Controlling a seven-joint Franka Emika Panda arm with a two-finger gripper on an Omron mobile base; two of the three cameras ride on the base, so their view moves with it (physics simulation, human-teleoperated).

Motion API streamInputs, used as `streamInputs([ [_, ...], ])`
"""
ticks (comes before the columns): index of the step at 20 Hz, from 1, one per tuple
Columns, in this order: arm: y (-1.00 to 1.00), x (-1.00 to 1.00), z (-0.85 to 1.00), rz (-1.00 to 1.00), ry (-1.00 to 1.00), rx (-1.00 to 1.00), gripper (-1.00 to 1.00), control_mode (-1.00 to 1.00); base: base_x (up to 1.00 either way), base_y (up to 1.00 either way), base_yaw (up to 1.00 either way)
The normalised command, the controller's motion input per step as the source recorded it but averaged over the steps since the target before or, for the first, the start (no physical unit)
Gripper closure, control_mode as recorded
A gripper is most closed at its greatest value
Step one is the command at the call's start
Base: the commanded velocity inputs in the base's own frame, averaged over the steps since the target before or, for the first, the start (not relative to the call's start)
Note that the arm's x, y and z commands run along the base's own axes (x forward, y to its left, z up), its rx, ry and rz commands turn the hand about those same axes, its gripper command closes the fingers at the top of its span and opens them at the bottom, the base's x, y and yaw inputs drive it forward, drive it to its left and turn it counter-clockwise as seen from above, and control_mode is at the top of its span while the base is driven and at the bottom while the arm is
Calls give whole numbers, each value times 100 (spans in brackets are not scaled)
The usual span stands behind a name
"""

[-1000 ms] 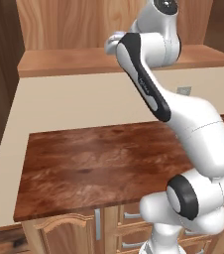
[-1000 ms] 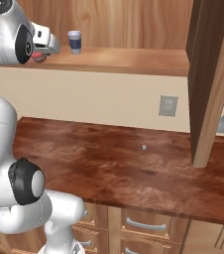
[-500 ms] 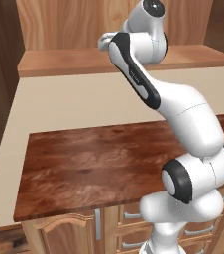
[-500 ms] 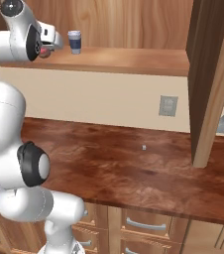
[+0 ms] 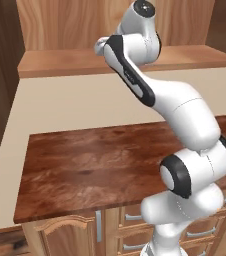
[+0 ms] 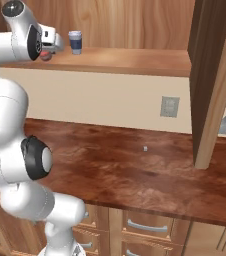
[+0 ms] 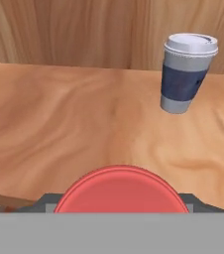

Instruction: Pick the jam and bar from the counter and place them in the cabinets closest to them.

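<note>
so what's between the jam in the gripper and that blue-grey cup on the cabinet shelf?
Nothing: in the hand view, bare shelf runs from the jam to the cup.

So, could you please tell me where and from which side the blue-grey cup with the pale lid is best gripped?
Probably around the dark blue middle band of the blue-grey paper cup, coming in level from the open front of the light-brown wooden cabinet shelf. It stands upright and apart from the small round red jam pot at the gripper, and the panelled back blocks any approach from behind.
</note>
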Motion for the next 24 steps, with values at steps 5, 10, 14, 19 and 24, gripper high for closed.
streamInputs([
  [5,12,74,2,0,10,0,100,-100,0,0,0],
  [10,10,84,10,0,13,0,100,-100,0,0,0],
  [14,12,75,11,0,11,0,100,-100,0,0,0],
  [19,13,52,3,-2,9,-2,-100,-100,0,0,0],
  [24,0,-1,0,-3,5,-4,-100,-100,0,0,0],
])
